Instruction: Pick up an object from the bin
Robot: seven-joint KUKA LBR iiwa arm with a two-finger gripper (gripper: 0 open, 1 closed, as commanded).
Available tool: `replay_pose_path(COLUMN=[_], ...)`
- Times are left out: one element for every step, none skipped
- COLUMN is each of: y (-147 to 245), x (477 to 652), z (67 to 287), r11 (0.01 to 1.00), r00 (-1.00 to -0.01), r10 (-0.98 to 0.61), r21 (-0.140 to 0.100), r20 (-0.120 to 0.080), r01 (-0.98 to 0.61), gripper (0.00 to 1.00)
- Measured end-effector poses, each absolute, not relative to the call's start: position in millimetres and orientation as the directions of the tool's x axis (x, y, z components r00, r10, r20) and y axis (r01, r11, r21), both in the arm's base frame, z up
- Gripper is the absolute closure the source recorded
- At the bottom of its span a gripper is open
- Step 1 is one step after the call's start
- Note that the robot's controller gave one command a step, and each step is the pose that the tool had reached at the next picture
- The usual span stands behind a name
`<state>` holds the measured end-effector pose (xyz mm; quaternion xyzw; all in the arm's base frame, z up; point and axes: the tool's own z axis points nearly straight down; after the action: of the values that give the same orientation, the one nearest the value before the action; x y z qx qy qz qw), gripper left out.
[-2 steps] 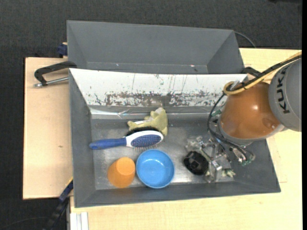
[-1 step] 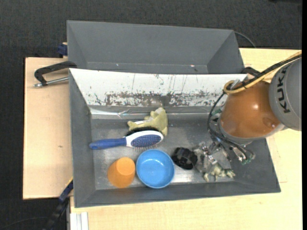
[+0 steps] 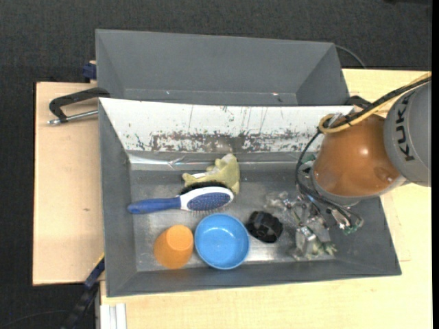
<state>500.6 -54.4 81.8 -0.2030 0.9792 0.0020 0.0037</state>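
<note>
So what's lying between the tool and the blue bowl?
In the camera view, one small black object lies between the tool and the blue bowl, close beside the bowl.

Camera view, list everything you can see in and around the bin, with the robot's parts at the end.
bin: one, grey metal, middle of the view
bowl: one, blue, front centre of the bin floor
cup: one, orange, just left of the bowl
brush: one, blue handle with a white and blue head, lying behind the cup and bowl
pale lump: one, cream yellow, behind the brush head; kind unclear
small black thing: one, black, right of the bowl
pincer: one, grey metal, low over the bin's right side, beside the small black thing
wrist cover: one, orange, above the pincer
arm: one, grey, entering from the right
</note>
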Motion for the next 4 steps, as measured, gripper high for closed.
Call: replay_pose_path(y=[14, -52, -9, -11], x=[511.6, 510.7, 490.5, 492.3], z=[70, 86, 76, 77], r11=[0.924, 0.941, 0.956, 0.957], r00=[-0.924, -0.941, -0.956, -0.957], r10=[-0.383, -0.340, -0.293, -0.291], r21=[0.003, -0.004, 0.004, 0.000], r20=[-0.006, -0.006, 0.000, -0.004], r01=[-0.383, -0.340, -0.293, -0.291], gripper=[0.00, 0.00, 0.00, 1.00])
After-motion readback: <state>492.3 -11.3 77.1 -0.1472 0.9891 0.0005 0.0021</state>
